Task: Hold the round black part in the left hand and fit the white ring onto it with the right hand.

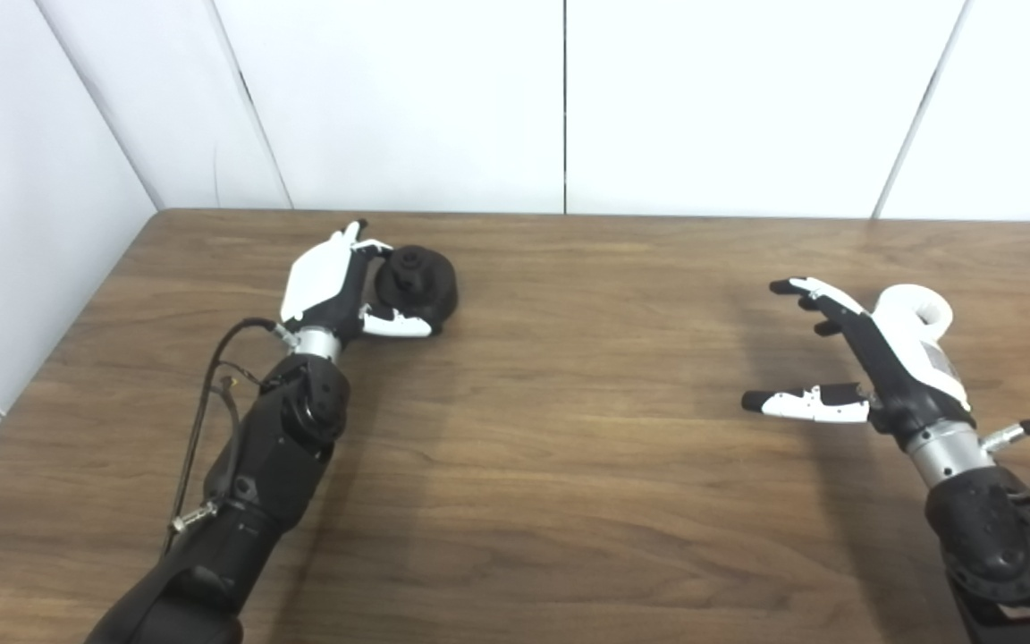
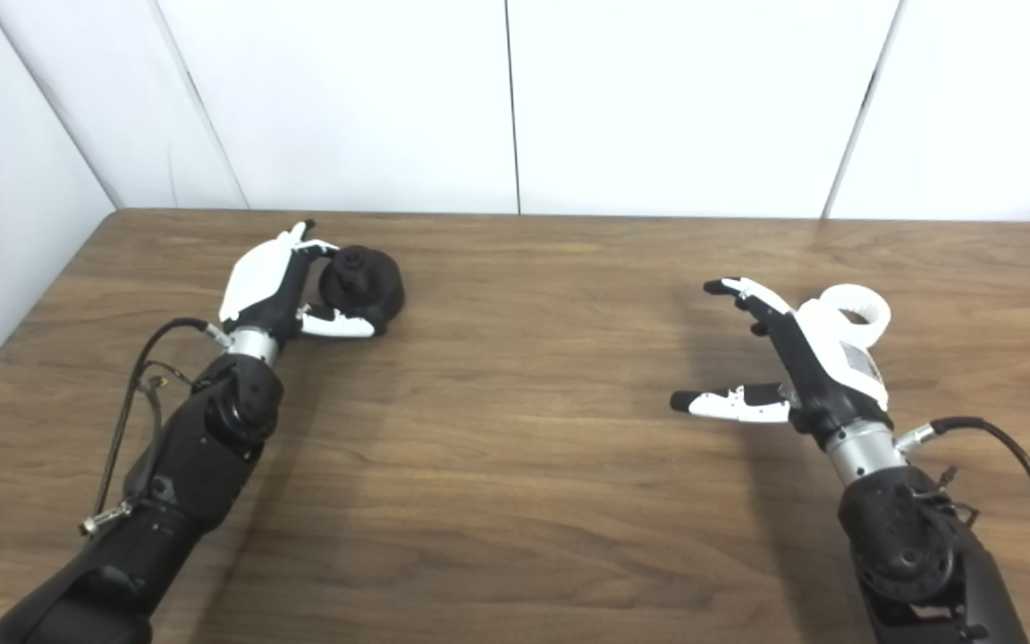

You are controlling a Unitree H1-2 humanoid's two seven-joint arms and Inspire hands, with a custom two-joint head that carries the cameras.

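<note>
Fingers (image 1: 370, 247) of the left hand (image 1: 327, 279) curl over the far side of the round black part (image 1: 417, 284), with the thumb (image 1: 397, 324) along its near side, so the part is cupped between them while it rests on the wooden table (image 1: 551, 429); whether it is firmly clamped or merely enclosed cannot be told. This wrap-around grasp suits the left hand's role as holder, probably leaving the raised hub on top of the part exposed to take the ring. Well to the right of the black part, the right hand (image 1: 846, 358) is spread and empty, its thumb (image 1: 806, 402) pointing back toward the part and its fingers splayed apart. White ring (image 1: 917, 309) lies on the table just behind the right hand, on the side away from the black part and partly hidden by it; contact between them cannot be confirmed. Judged from this layout, the ring has not yet been picked up.
</note>
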